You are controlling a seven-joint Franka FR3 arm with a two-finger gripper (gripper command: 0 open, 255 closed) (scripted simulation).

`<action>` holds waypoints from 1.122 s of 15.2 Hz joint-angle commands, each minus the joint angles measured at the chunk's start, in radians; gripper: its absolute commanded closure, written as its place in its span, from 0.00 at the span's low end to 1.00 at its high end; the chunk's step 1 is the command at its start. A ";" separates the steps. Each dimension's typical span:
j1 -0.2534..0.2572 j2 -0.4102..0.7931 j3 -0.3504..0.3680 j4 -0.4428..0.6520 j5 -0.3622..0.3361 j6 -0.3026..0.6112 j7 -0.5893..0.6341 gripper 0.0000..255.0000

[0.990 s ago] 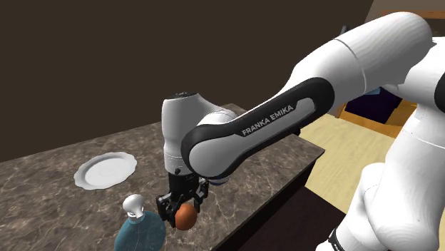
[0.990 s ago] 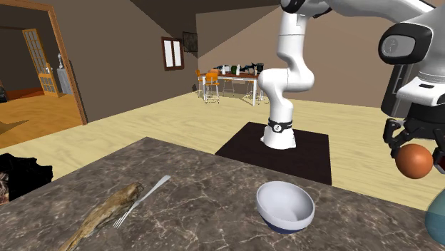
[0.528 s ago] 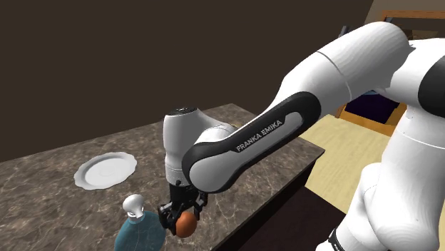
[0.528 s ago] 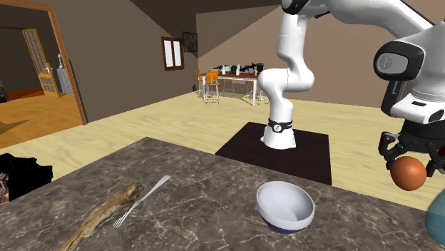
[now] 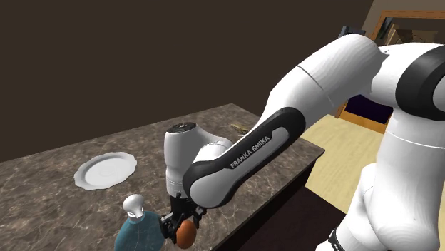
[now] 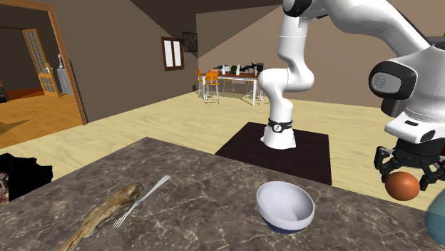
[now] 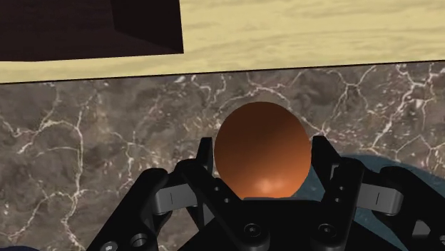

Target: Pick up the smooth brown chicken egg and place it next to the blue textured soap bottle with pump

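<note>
My black gripper is shut on a smooth brown egg, holding it low over the dark marble counter. The blue soap bottle with its silver pump stands right beside the egg, on the shoulder view's left. In the second exterior view the egg hangs in the gripper near the counter's right end, with the blue bottle's edge just below and to the right. In the wrist view the egg sits clasped between the fingers, and the bottle's blue body shows behind them.
A white plate lies on the counter at the shoulder view's left. The second exterior view shows a white bowl, a fork and a brown fish-like item. The counter's edge runs close past the egg, above a wooden floor.
The gripper has moved down toward the counter with the egg in it, drawing closer to the blue bottle. The bottle, plate and bowl have not moved.
</note>
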 commanded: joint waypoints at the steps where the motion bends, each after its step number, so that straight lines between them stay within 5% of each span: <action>1: 0.003 0.019 -0.002 -0.008 -0.007 0.026 0.003 1.00; 16: 0.016 0.102 -0.017 -0.019 -0.042 0.117 0.017 1.00; 17: 0.016 0.103 -0.017 -0.018 -0.042 0.117 0.017 0.00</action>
